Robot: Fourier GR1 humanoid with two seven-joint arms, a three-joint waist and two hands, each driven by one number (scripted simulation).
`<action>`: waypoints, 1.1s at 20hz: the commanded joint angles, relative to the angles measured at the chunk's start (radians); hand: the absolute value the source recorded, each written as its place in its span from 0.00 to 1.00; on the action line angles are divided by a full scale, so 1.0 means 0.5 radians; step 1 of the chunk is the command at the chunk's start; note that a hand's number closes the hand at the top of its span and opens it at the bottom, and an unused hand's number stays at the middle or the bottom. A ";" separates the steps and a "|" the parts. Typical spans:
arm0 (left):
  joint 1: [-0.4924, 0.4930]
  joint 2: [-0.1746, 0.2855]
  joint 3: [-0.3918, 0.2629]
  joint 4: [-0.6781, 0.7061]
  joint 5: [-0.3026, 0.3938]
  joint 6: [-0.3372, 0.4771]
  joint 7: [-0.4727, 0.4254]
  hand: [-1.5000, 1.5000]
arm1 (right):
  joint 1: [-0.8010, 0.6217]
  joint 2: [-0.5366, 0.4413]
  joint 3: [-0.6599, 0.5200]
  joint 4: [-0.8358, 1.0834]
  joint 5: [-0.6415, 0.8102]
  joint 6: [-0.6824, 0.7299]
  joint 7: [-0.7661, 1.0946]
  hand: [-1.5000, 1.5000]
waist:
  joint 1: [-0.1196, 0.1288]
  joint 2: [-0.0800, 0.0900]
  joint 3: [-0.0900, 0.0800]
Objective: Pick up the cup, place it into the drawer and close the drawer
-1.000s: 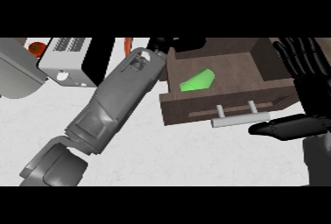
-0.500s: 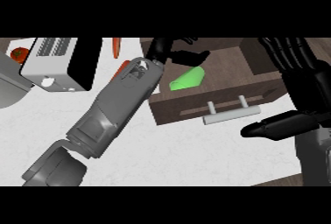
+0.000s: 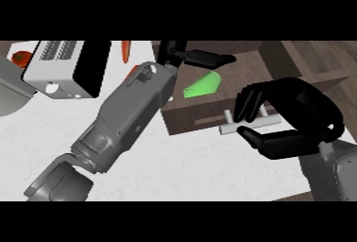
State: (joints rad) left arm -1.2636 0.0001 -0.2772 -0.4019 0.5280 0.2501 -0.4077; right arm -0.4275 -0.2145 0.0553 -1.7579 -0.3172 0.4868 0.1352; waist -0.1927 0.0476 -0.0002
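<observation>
While our right hand (image 3: 296, 118) curls round the drawer handle (image 3: 245, 125),
our left hand (image 3: 199, 57) reaches straight-fingered over the cup (image 3: 203, 85) lying inside the drawer (image 3: 191, 120).

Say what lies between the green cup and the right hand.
Head view: the drawer's front wall separates the cup from the right hand, which curls round the handle.

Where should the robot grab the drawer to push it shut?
By the white bar handle on the drawer front, coming from the counter side. The bar stands out from the front on two posts, leaving a gap to wrap round. The right hand curls over it there.
</observation>
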 commanded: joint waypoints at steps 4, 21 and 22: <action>-0.017 0.000 0.039 0.008 0.164 0.132 -0.158 0.00 | 0.153 -0.320 0.271 -0.051 0.202 0.380 0.159 1.00 | 0.098 -0.044 0.001; 0.297 0.001 0.086 -0.146 0.275 -0.040 -0.362 0.00 | 0.106 -0.206 0.676 1.053 1.631 -0.245 -0.460 0.00 | 0.484 -0.071 0.004; 0.343 0.040 0.092 -0.219 0.273 -0.078 -0.303 0.00 | 0.050 -0.176 0.650 1.166 1.626 -0.259 -0.507 0.00 | 0.492 -0.086 0.003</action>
State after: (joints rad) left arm -1.1463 0.0105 -0.2313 -0.4550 0.6621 0.2328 -0.5619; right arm -0.3399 -0.3350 0.3516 -1.3788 0.4115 0.4062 -0.0375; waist 0.0208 0.0097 0.0013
